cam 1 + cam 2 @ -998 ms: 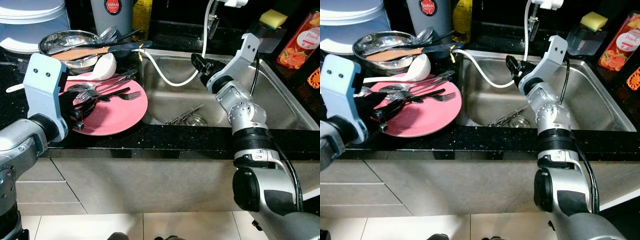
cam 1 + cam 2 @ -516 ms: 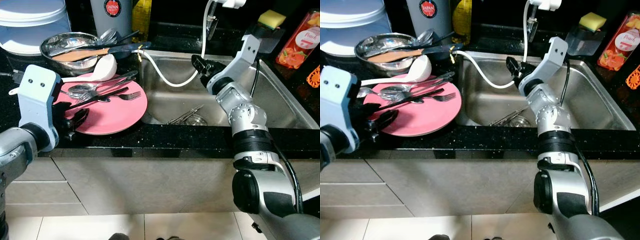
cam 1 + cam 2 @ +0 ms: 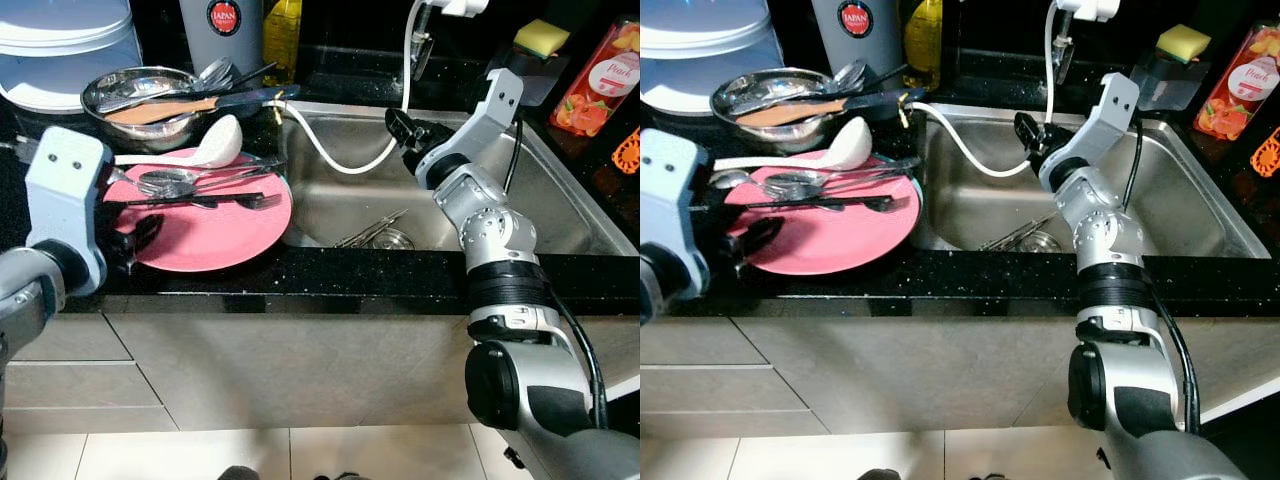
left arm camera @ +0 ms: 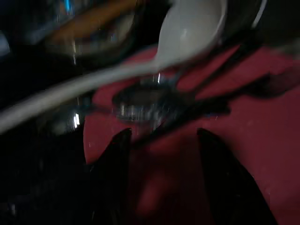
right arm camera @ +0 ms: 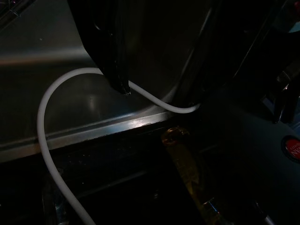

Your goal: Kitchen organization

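Looks like the cutlery step: left gripper, fingers spread and empty, sits at the pink plate left of frame, has just let go of the black fork; right gripper over the sink, can't tell its state.

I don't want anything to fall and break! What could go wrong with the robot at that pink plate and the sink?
1. The pink plate lies near the counter's front edge, with the left gripper at its rim. A nudge might slide it off.
2. Forks and spoons and a white ladle lie loose on it, so tipping could spill them.
3. The right gripper is beside the white hose over the sink and might snag it.
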Controlling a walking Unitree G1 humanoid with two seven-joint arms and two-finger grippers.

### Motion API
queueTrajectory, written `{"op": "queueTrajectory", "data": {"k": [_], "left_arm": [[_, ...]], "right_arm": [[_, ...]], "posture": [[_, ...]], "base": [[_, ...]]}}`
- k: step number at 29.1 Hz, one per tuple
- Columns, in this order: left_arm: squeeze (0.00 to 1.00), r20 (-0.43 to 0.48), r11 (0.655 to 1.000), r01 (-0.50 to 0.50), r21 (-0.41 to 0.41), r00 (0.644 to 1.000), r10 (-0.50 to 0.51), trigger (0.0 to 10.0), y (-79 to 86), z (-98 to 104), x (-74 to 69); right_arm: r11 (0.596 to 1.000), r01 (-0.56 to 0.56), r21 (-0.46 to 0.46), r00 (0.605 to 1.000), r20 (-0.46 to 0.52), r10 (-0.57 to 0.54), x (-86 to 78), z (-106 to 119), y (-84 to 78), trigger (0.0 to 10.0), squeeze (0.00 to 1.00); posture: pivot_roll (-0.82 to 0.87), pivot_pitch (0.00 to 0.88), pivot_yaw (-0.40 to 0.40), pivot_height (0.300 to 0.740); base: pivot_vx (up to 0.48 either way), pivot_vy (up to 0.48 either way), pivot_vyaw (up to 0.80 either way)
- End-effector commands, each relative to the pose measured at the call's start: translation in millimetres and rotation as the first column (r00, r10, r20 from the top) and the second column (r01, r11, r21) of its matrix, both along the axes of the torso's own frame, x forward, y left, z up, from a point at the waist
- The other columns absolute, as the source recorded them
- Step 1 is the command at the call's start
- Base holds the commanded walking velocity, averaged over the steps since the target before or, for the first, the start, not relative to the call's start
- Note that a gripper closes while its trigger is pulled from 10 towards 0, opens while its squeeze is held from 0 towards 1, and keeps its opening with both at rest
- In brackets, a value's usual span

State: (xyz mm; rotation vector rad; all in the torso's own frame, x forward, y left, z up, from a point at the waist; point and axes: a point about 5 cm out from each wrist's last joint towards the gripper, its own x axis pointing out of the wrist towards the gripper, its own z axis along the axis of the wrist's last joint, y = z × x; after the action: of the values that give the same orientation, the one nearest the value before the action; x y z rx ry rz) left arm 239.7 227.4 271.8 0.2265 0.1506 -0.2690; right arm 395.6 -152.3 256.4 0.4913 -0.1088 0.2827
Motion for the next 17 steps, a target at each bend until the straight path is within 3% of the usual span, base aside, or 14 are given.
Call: {"op": "queueTrajectory", "data": {"k": [1, 11, 17], "left_arm": [[0.0, 0.023, 0.997, -0.042, 0.067, 0.999, 0.04, 10.0, 9.6, 7, 4.4], [0.0, 0.008, 0.986, -0.112, 0.123, 0.994, 0.112, 10.0, 33.5, 4, 18.2], [0.0, -0.066, 0.981, -0.149, 0.122, 0.985, 0.158, 10.0, 60.4, -9, 25.8]], "right_arm": [[1.0, 0.006, 0.001, 1.0, -0.018, -0.006, -0.7, -3, -2.1, 10.0, 0.0], [1.0, 0.002, 0.003, 1.0, -0.024, -0.002, -1.1, -4, 0.0, 10.0, 0.0], [1.0, 0.005, 0.001, 1.0, -0.024, -0.004, -2.0, -4, -0.6, 10.0, 0.0]], "posture": [[0.36, 0.035, -0.091, 0.74], [0.35, 0.038, -0.093, 0.74], [0.35, 0.038, -0.09, 0.74]], "base": [[0.0, 0.0, 0.0], [0.0, 0.0, 0.0], [0.0, 0.0, 0.0]]}}
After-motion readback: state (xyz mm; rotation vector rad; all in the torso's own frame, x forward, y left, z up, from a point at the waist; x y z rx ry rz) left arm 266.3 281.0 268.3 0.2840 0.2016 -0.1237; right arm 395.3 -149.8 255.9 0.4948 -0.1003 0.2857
